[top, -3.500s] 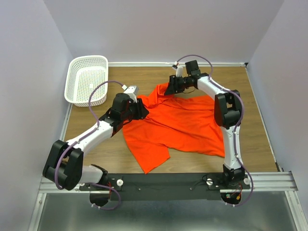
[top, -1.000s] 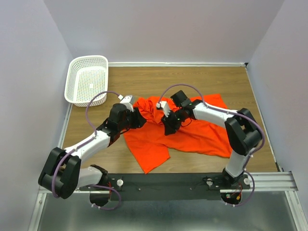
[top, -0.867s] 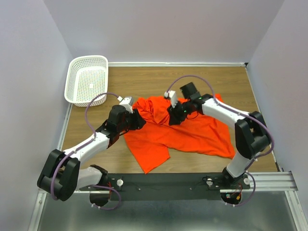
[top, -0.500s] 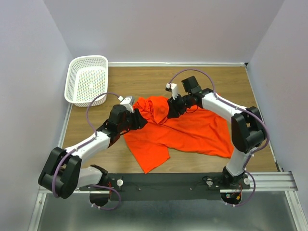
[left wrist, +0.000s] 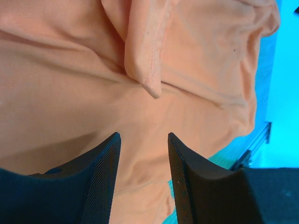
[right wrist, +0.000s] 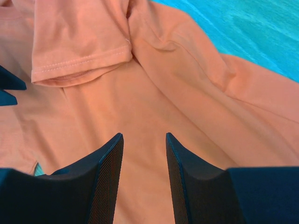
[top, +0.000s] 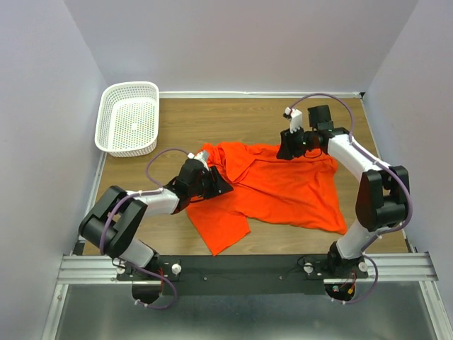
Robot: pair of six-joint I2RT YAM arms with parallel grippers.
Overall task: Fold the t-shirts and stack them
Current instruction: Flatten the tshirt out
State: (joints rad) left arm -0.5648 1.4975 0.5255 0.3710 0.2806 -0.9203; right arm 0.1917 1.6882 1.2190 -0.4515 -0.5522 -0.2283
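T-shirt (top: 279,188) lies rumpled on the table (top: 212,120), its cloth under both sets of jaws. Your left gripper (left wrist: 142,135): jaws released, nothing between them, a hemmed fold (left wrist: 145,70) just ahead. Your right gripper (right wrist: 144,135): jaws released, empty, sleeve (right wrist: 79,46) ahead-left.

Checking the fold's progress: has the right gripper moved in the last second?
Yes. The right gripper has swung right and farther back, away from the white basket, jaws open over the t-shirt.
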